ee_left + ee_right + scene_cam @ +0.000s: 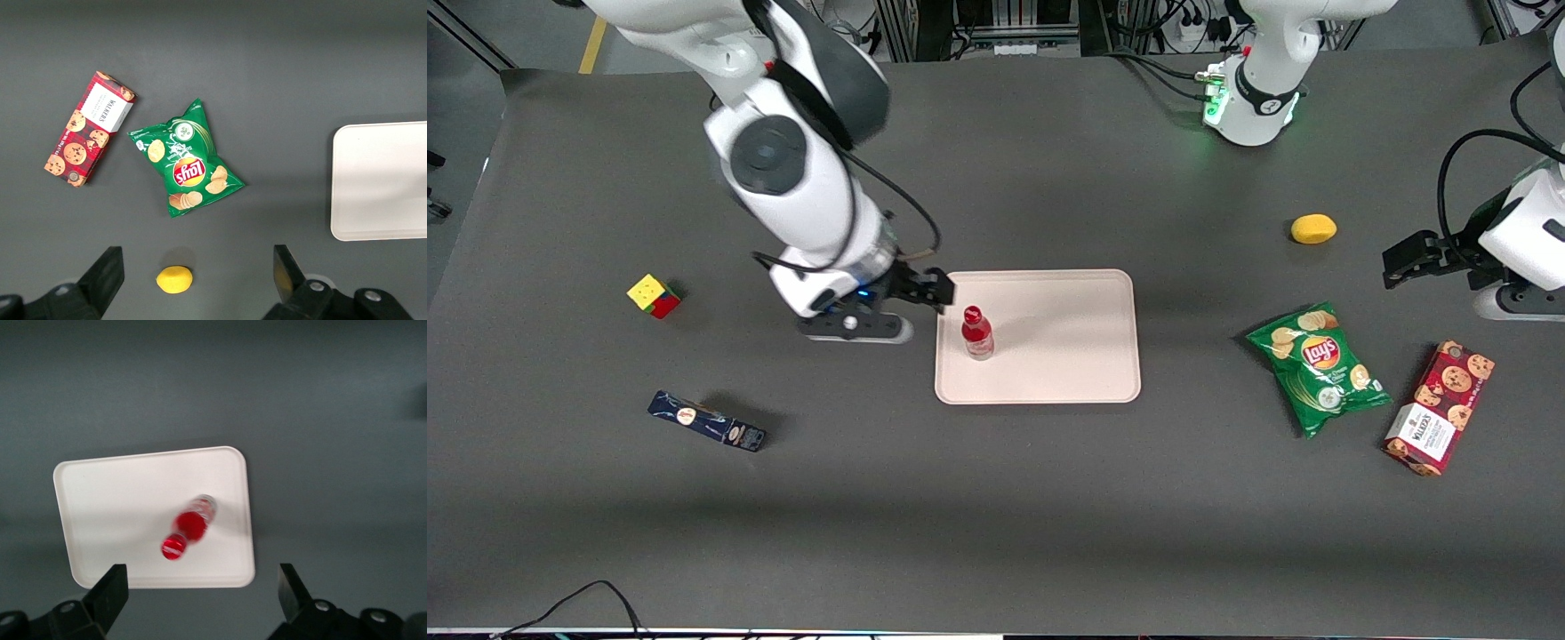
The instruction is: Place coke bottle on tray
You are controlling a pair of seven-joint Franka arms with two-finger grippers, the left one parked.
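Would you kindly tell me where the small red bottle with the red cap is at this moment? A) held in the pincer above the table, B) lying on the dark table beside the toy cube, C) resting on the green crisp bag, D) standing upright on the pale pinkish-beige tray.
D: the small red bottle stands upright on the pale pinkish-beige tray, while the open pincer hangs empty beside it.

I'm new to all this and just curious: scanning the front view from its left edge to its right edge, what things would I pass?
Toy cube → dark blue box → claw, open above the table → coke bottle, standing on the tray → lemon → green crisp bag → cookie box.
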